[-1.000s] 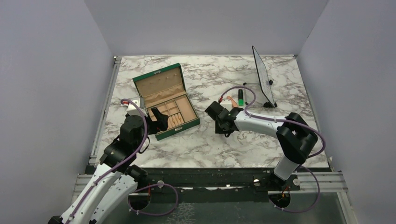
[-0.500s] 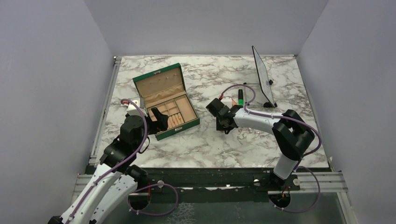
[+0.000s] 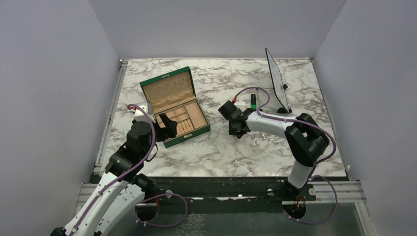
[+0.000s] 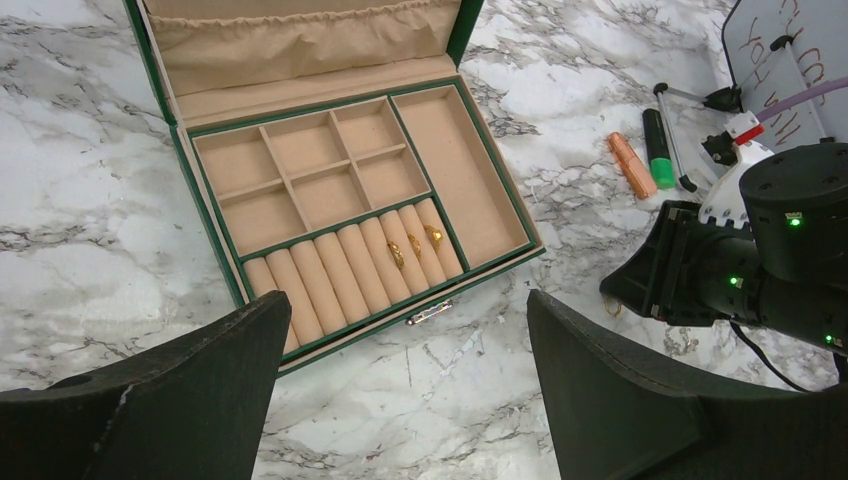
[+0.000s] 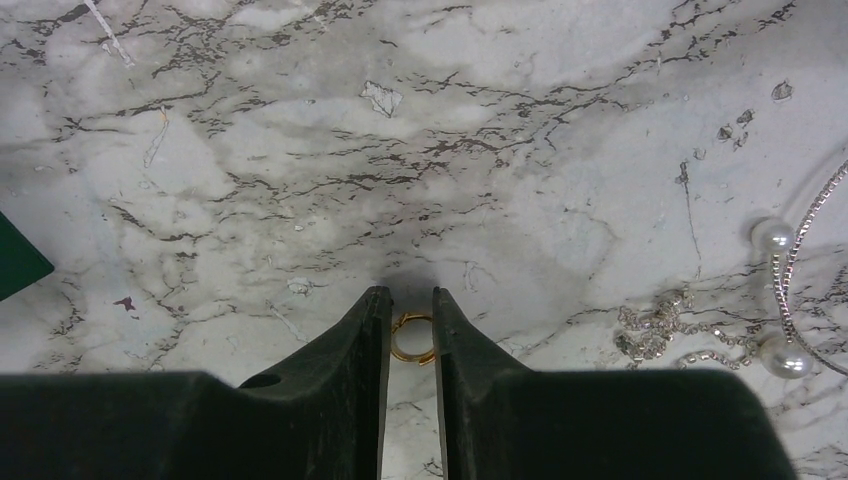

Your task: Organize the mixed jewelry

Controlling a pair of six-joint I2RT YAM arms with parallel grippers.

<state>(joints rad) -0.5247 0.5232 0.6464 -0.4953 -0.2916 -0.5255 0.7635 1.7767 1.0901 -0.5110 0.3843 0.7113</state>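
Gold ring [image 5: 413,337] lies flat, hole upward, pinched in the right hand [image 5: 408,296].

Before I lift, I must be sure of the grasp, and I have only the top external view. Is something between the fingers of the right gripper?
Observer: Yes. The right gripper has a small gold ring between its fingers, which seem to touch it on both sides.
Operator: Is other jewelry near it?
Observer: A silvery chain and two pearls lie beside it on the table, apart from it.
Operator: And what is stored already?
Observer: Gold pieces sit in the ring rolls of the green box.
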